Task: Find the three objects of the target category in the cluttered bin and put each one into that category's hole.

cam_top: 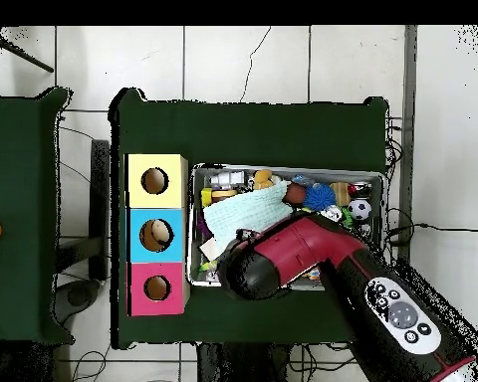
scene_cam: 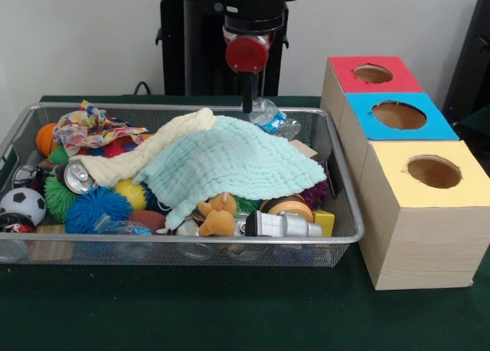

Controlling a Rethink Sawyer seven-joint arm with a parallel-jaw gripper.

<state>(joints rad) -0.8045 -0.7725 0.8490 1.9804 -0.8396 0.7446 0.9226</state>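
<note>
Front view shows the gripper (scene_cam: pixel 247 102) hanging over the far rim of the bin (scene_cam: pixel 343 236), just beside a crumpled plastic bottle (scene_cam: pixel 273 119); whether it is open or closed cannot be told. A mint cloth (scene_cam: pixel 230 163) covers the bin's middle. Overhead, the arm (cam_top: pixel 303 254) hides that far part of the bin. Three boxes (scene_cam: pixel 417 205) stand just beside the bin, green table (scene_cam: pixel 191 305) bare before it.

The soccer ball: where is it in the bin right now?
In the front view the soccer ball lies at the left end of the bin, against the mesh wall, left of the green spiky ball and the blue spiky ball.
</note>
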